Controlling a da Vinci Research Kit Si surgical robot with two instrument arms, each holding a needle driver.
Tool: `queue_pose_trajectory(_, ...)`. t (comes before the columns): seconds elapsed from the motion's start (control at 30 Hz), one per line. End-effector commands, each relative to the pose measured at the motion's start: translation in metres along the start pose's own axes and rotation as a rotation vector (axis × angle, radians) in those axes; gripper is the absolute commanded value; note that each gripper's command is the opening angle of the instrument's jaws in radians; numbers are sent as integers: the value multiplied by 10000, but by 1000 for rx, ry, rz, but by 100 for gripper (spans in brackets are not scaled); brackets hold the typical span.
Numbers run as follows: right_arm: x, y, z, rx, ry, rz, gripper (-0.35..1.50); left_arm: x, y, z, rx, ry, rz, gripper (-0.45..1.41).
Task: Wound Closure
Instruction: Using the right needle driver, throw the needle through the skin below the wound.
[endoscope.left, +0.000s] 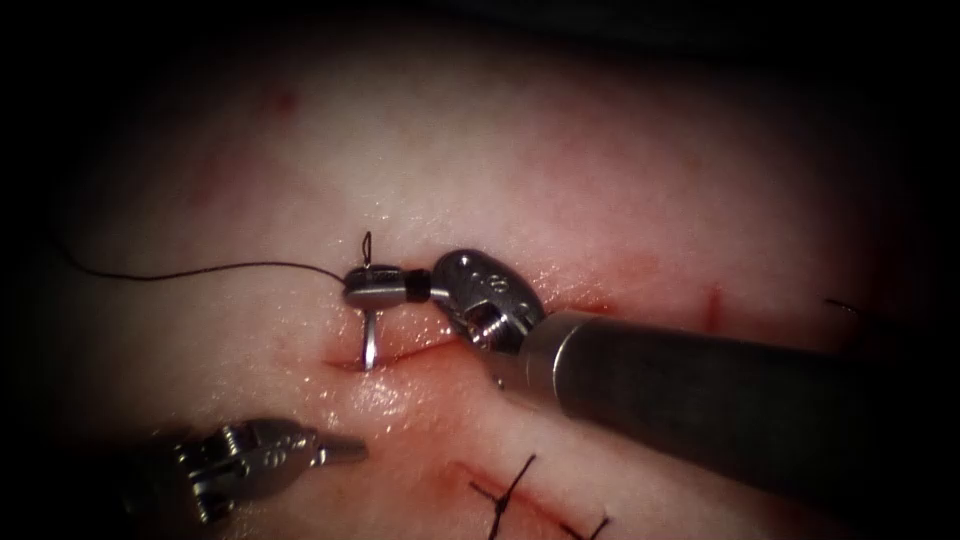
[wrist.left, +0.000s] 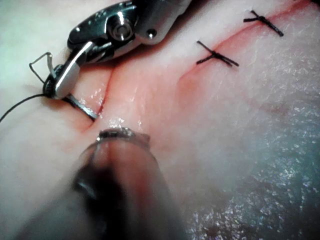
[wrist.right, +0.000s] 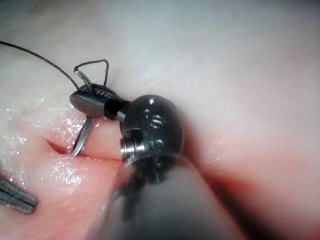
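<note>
We saw the right claw (endoscope.left: 372, 289) clenched on the needle (endoscope.left: 369, 340) near its thread end, tip in the cut (endoscope.left: 400, 352); the left claw (endoscope.left: 335, 452) hung clenched, holding nothing.

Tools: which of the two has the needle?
The right arm's tool, jaws shut on the needle near its thread end, its tip in the cut. The left arm's tool holds nothing, below the cut.
</note>
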Motion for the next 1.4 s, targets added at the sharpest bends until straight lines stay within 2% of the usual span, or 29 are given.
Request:
queue_pose_trajectory(0.03, 1, 5, 10, -17, 11, 31, -35, 1, -2, 9, 2, 1, 2, -40)
queue_pose_trajectory(0.2, 3, 9, 11, -68, 45, 103, -35, -2, 0, 13, -1, 6, -7, -40)
queue_pose_trajectory(0.4, 1, 6, 12, -56, 43, 132, -35, -5, -2, 13, -4, 8, -5, -38)
queue_pose_trajectory(1.0, -1, 0, 28, 82, 65, 433, -35, -14, -6, 19, 0, 10, -3, -38)
queue_pose_trajectory(1.4, -19, -17, 38, 137, 19, 540, -35, -24, -8, 11, -5, 14, -1, -40)
